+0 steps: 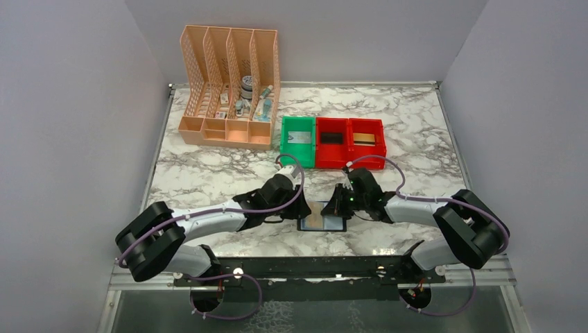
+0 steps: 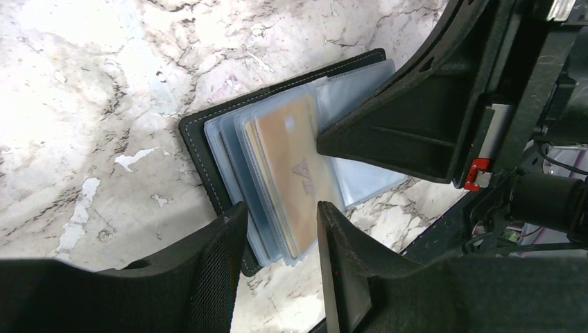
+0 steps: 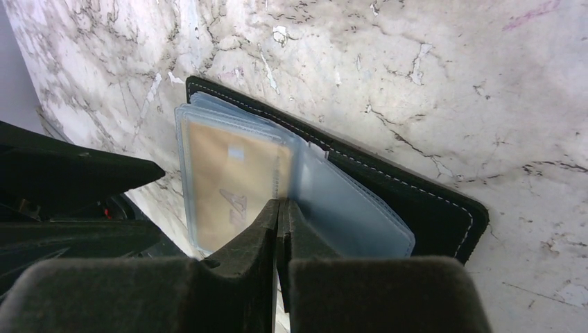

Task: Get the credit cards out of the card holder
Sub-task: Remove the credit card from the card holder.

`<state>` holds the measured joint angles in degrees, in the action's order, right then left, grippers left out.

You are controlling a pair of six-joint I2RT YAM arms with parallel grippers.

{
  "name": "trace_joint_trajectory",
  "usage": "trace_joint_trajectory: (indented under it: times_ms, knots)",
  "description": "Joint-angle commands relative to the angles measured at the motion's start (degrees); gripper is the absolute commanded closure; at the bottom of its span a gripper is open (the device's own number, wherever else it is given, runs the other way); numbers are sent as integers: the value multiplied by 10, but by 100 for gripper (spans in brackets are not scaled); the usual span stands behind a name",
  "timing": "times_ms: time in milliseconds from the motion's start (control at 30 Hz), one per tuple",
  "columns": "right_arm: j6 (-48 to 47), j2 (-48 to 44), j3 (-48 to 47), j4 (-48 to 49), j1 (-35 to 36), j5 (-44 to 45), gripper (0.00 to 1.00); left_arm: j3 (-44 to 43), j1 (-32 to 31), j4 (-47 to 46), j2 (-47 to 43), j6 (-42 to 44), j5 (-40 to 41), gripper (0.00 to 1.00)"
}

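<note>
Marble table (image 1: 208, 173): card holder (image 2: 200, 149) open; left jaws released astride credit cards (image 2: 288, 173), right jaws clenched touching them.

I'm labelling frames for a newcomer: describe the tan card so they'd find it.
On the white marble table, near its front edge, lies an open black stitched wallet. In its stack of clear plastic sleeves sits a flat tan plastic card, the one printed tan face among bluish see-through pages.

card holder (image 3: 430, 208): matt black leather-look cover, white stitching. sleeves (image 3: 347, 205): glossy clear plastic. credit card (image 3: 222, 173): smooth tan plastic. desk (image 3: 451, 83): polished marble-pattern.
</note>
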<state>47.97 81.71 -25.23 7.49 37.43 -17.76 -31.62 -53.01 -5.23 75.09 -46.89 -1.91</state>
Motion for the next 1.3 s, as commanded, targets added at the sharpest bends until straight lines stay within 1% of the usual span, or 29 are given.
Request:
trace_joint_trajectory:
  times_ms: [0,167,333,533,633,833,1100,1267]
  knots:
    - [-1,8,19,-17,0,46,96,-22,-2,-28,22,10,-32,55]
    - [1,13,11,-25,0,56,97,-29,-2,-40,37,8,-40,55]
    - [4,30,-2,-62,0,80,97,-29,-2,-52,49,9,-44,55]
    - [8,35,6,-48,0,75,98,-29,-2,-70,65,-6,-50,55]
    - [8,32,6,-48,0,75,98,-30,-3,-58,68,-10,-35,55]
    - [8,34,7,-47,0,75,98,-33,-3,-50,82,-14,-32,55]
    - [11,35,8,-43,0,72,98,-23,-3,-42,62,-16,-12,55]
    - [11,33,9,-41,0,67,98,-29,-2,-52,84,-16,-32,55]
